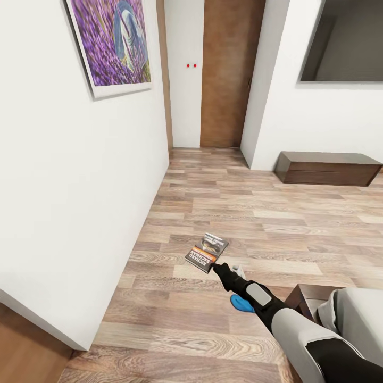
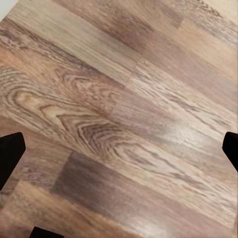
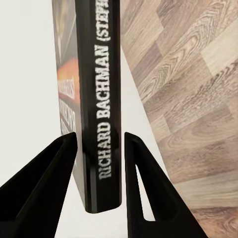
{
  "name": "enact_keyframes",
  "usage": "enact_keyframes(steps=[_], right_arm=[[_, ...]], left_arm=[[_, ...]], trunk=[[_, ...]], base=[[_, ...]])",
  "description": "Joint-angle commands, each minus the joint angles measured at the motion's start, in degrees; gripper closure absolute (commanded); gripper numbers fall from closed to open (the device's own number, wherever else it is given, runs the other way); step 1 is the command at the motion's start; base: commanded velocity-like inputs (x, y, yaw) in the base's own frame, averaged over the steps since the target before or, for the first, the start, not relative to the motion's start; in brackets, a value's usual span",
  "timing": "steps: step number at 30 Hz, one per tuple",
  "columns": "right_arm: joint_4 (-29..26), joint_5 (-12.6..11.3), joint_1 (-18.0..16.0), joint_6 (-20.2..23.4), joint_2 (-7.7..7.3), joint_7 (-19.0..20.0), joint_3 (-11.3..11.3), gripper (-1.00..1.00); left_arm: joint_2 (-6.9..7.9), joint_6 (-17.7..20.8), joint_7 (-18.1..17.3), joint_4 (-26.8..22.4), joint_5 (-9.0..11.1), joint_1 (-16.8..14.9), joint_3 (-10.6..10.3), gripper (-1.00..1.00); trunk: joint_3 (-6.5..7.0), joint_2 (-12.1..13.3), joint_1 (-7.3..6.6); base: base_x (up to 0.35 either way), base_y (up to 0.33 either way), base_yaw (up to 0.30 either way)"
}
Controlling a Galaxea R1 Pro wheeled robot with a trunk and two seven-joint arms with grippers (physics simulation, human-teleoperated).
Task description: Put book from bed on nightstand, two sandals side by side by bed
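Low in the frame's centre, the right gripper (image 1: 215, 266) clamps the thin dark-grey paperback book (image 1: 207, 252) above the wood-plank floor (image 1: 223, 213), mid-carry and likely needing a nightstand; left fingers (image 2: 10, 153) spread apart.

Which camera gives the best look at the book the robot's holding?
The right wrist view: the book stands close up between the right tool's fingers, spine lettering readable. The head view shows its cover, small, held over the floor. The left wrist view shows floor planks.
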Motion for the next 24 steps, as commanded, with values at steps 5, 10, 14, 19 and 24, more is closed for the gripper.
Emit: enact_keyframes(steps=[5, 10, 14, 19, 24], right_arm=[[0.0, -0.6, 0.0, 0.1, -0.04, 0.1, 0.4, 1.00], [0.0, -0.6, 0.0, 0.1, -0.05, 0.1, 0.4, 1.00], [0.0, -0.6, 0.0, 0.2, -0.08, 0.8, 0.4, 1.00], [0.1, -0.6, 0.0, 0.1, -0.18, 3.3, 0.4, 1.00], [0.3, -0.6, 0.0, 0.0, -0.78, 4.4, 0.3, 1.00]], left_arm=[[-0.01, -0.3, 0.2, 0.0, 0.2, 0.0, -0.4, -1.00], [-0.02, -0.3, 0.4, 0.0, 0.1, 0.0, -0.4, -1.00], [-0.02, -0.3, 0.4, 0.0, 0.1, 0.0, -0.4, -1.00], [-0.02, -0.3, 0.5, 0.0, 0.0, 0.0, -0.4, -1.00], [-0.02, -0.3, 0.5, 0.0, 0.0, 0.0, -0.4, -1.00]], trunk=[[-0.04, 0.0, -0.01], [-0.04, 0.0, -0.01], [-0.04, 0.0, -0.01], [-0.04, 0.0, -0.01], [-0.04, 0.0, -0.01]], base=[[0.001, 0.000, 0.000], [0.071, 0.000, 0.000], [0.165, 0.000, 0.000], [0.197, 0.000, 0.000], [0.208, 0.001, 0.000]])
